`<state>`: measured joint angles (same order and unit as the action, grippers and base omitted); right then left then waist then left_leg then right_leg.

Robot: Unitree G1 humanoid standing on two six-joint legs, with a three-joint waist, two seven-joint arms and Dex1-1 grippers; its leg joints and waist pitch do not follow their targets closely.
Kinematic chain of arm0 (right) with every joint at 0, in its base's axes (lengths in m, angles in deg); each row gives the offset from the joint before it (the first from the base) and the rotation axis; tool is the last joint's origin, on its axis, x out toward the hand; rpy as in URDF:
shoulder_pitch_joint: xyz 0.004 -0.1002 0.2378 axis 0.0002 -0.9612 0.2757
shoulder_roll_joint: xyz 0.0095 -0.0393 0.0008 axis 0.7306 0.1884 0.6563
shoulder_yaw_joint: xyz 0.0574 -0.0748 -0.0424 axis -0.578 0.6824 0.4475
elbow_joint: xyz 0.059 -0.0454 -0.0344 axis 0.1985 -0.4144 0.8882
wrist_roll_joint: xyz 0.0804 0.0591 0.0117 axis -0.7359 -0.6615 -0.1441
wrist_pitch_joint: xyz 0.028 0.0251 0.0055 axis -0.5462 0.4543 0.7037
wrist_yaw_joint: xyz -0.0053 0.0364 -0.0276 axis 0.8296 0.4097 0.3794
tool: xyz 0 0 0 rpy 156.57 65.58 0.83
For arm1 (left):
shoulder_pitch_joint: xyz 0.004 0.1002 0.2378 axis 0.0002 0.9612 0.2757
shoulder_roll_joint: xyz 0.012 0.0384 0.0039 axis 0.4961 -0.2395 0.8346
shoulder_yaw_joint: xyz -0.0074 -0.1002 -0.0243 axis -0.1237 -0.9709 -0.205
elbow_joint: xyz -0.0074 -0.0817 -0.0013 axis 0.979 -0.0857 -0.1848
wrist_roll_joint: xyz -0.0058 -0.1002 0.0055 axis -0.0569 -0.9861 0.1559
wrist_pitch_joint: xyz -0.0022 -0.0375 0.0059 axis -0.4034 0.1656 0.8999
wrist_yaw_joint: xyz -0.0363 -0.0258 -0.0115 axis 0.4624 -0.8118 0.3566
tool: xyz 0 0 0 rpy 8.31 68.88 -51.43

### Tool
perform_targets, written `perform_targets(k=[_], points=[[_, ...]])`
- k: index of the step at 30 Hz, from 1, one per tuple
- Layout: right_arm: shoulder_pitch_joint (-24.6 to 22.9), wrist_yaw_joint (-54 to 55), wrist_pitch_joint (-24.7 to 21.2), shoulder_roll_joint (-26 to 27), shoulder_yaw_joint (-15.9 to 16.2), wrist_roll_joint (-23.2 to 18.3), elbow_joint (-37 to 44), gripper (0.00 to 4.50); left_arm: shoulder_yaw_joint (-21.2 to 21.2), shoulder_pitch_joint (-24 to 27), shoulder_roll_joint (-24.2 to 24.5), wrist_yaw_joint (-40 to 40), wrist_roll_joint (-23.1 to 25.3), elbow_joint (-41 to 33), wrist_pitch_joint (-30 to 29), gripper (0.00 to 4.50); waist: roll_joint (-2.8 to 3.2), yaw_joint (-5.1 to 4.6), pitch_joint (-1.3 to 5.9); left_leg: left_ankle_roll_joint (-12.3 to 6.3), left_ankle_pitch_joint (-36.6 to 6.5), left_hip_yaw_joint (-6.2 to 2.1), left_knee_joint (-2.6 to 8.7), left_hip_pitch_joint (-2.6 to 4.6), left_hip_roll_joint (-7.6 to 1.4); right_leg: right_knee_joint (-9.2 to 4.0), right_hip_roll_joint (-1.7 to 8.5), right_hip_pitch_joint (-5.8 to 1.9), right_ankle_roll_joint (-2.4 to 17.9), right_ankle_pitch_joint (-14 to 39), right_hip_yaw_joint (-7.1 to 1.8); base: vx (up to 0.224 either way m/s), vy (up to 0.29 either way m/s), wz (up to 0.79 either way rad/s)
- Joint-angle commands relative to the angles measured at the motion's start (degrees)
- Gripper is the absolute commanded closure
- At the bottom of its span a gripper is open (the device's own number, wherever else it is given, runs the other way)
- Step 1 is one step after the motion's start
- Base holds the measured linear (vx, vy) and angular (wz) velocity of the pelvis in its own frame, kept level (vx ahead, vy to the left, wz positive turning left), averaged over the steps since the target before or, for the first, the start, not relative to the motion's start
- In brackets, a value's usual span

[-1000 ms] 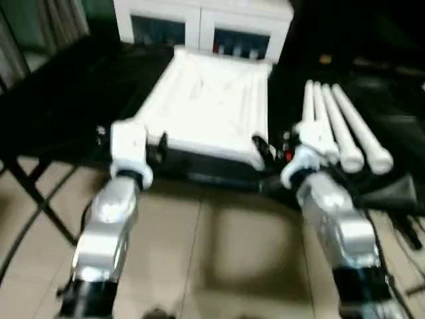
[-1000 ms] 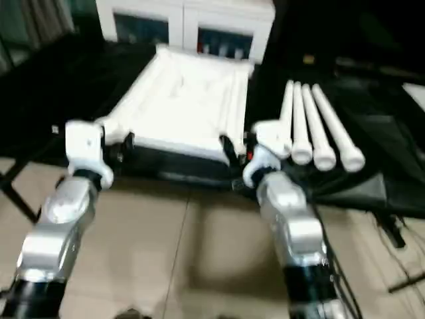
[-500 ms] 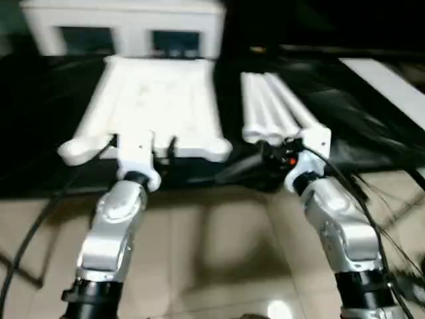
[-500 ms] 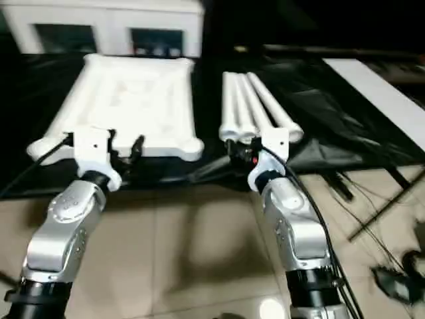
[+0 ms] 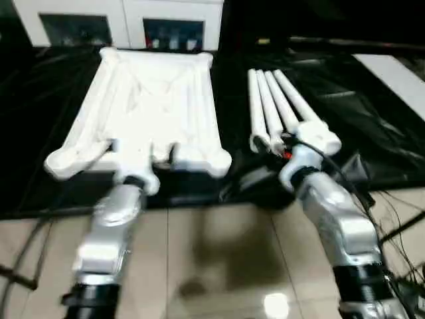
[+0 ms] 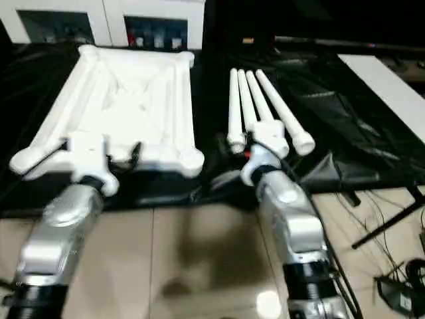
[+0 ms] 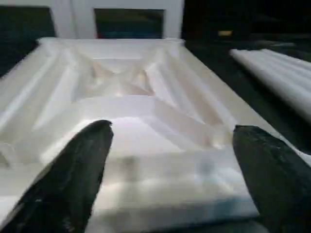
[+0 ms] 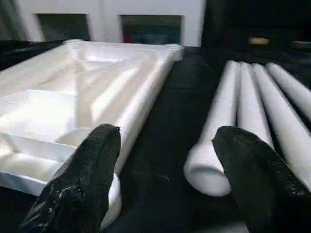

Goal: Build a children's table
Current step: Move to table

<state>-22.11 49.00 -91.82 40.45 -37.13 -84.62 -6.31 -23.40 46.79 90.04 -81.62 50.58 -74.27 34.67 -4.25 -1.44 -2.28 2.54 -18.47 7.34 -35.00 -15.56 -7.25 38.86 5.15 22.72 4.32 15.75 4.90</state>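
Tabletop lies ribbed side up on the black surface, legs beside it. Both grippers, left and right, gape empty; right should straddle the nearest leg squarely.

The tabletop lies ribbed side up just beyond the left gripper, while four legs lie side by side past the right gripper.

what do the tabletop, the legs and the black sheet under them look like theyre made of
Tabletop: looks like moulded white plastic, given its ribbed underside and rounded corner sockets, with a slight sheen. Legs: white hollow tubes, probably the same plastic; one open end shows in the right wrist view. Black sheet: thin glossy film or fabric, since it is wrinkled and catches light.
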Motion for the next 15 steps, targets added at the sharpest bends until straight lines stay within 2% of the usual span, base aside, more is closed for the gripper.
perform_targets(k=[1,2,3,4,5,6,7,8,9,10,11,12,13,14,15], points=[[-0.4,-1.2,-1.3,-1.6,0.2,1.2,0.9,1.10,1.0,-0.4,-0.9,0.3,-0.2,-1.0,-0.5,0.01,-1.85,1.91,4.29,-23.57,16.2,-1.17,-2.95,-7.09,3.08,-5.27,5.84,-10.63,0.5,-16.4,-6.92,0.121,-0.015,0.27],[-0.5,-1.3,-1.3,-1.9,0.9,1.8,1.1,1.10,0.9,-0.4,-0.7,0.3,0.0,-1.1,-0.5,0.01,-1.18,3.48,4.43,-20.49,7.7,-1.58,-6.44,-9.16,1.50,-7.22,11.93,-12.43,5.1,-19.9,-9.93,0.121,-0.015,0.27],[-0.7,-1.3,-0.8,-1.2,0.6,1.2,1.1,1.10,0.7,-0.4,-0.6,0.2,-0.2,-1.2,-0.6,0.01,-1.11,3.63,3.66,-14.53,3.6,-2.94,-8.85,-12.29,-1.84,-7.10,14.40,-13.39,10.8,-28.2,-7.77,0.131,0.008,0.63],[-0.8,-1.1,-0.8,-0.8,0.2,0.8,1.2,1.10,0.6,-0.4,-0.6,0.2,-0.2,-1.3,-0.7,0.01,-0.24,3.47,3.52,-10.90,7.6,-2.97,-6.52,-12.01,-2.87,-7.65,11.80,-12.49,11.3,-28.0,-2.71,0.115,-0.013,0.56],[-0.8,-1.1,-0.8,-0.7,0.2,0.7,1.2,1.10,0.6,-0.4,-0.6,0.1,-0.2,-1.3,-0.7,0.01,2.28,3.46,2.90,-12.52,15.0,-2.53,-2.16,-10.50,-2.96,-9.19,8.01,-12.16,9.2,-16.6,2.85,0.115,-0.013,0.56],[-0.9,-0.5,-1.8,0.1,-1.1,-0.7,1.1,1.10,0.6,-0.4,-0.5,-0.1,-0.4,-1.4,-0.7,0.01,4.43,1.97,2.82,-9.11,14.3,-2.28,1.34,-5.25,-4.91,-7.91,3.45,-9.38,7.1,-7.8,2.44,0.118,0.033,0.39],[-0.8,0.0,-2.0,0.1,-1.4,-0.6,1.0,1.10,0.6,-0.4,-0.4,-0.4,-0.4,-1.5,-0.8,0.01,6.08,-0.46,2.40,-13.38,1.8,-7.46,4.77,-0.26,-10.22,0.85,-1.58,-4.20,2.8,6.4,3.66,0.135,0.035,0.12],[-0.8,0.0,-2.1,0.1,-1.6,-0.7,1.0,1.10,0.7,-0.4,-0.4,-0.6,-0.4,-1.6,-0.9,0.01,5.12,0.18,3.30,-21.05,4.5,-8.73,3.48,2.91,-11.40,3.22,-0.97,0.19,-0.4,7.4,1.29,0.135,0.035,0.12],[-0.8,0.0,-2.1,0.0,-1.6,-0.6,0.9,1.10,0.7,-0.4,-0.3,-0.7,-0.4,-1.7,-1.0,0.01,4.68,0.05,3.98,-23.80,9.4,-9.00,2.83,3.60,-11.61,3.74,-0.56,1.63,-2.4,6.1,0.45,0.125,-0.003,0.09],[-0.9,-0.1,-1.9,-0.3,-1.4,-0.2,0.8,1.10,0.9,-0.4,-0.3,-1.2,-0.8,-1.7,-1.0,0.01,4.27,0.53,3.64,-26.61,17.4,-7.82,2.47,2.95,-10.85,4.40,-0.13,3.31,-5.9,3.1,-0.55,0.091,0.006,0.11],[-1.0,-0.1,-1.8,-0.3,-1.4,-0.1,0.9,1.10,1.1,-0.3,-0.3,-1.5,-1.0,-1.8,-1.0,0.01,4.02,1.22,2.88,-26.75,17.8,-4.70,3.90,0.37,-8.89,4.00,-0.42,2.86,-7.3,-1.3,-0.55,0.091,0.006,0.11],[-1.2,-0.2,-1.8,-0.4,-1.5,-0.1,1.0,1.10,1.5,-0.2,-0.2,-2.3,-1.2,-2.0,-1.1,0.01,2.82,1.10,2.81,-25.86,15.0,-3.68,4.16,-0.53,-8.11,1.94,0.08,2.10,-6.1,-4.3,-1.36,0.000,0.000,0.00],[-1.3,-0.3,-1.7,-0.5,-1.5,0.0,1.1,1.10,1.7,-0.2,-0.3,-2.6,-1.3,-2.1,-1.2,0.01,0.33,1.41,2.79,-19.91,3.2,-0.60,3.06,-2.17,-4.11,-4.38,1.79,-0.39,-2.8,-7.8,-3.80,0.019,-0.076,0.11],[-1.7,-0.3,-1.8,-0.8,-1.6,0.0,1.6,1.10,2.3,0.0,-0.4,-3.5,-1.3,-2.3,-1.3,0.01,-0.73,3.71,2.10,-12.47,-7.1,1.88,-0.93,-3.86,-0.55,-10.07,6.07,-3.08,0.3,14.7,-8.80,0.019,-0.076,0.11],[-1.7,-0.4,-1.8,-0.8,-1.7,0.1,1.6,1.10,2.4,0.0,-0.4,-3.5,-1.3,-2.4,-1.3,0.01,-0.78,4.21,2.42,-9.89,-4.2,0.74,-2.07,-4.81,-1.30,-10.65,8.32,-5.05,2.9,20.4,-10.68,0.034,-0.083,0.14]])
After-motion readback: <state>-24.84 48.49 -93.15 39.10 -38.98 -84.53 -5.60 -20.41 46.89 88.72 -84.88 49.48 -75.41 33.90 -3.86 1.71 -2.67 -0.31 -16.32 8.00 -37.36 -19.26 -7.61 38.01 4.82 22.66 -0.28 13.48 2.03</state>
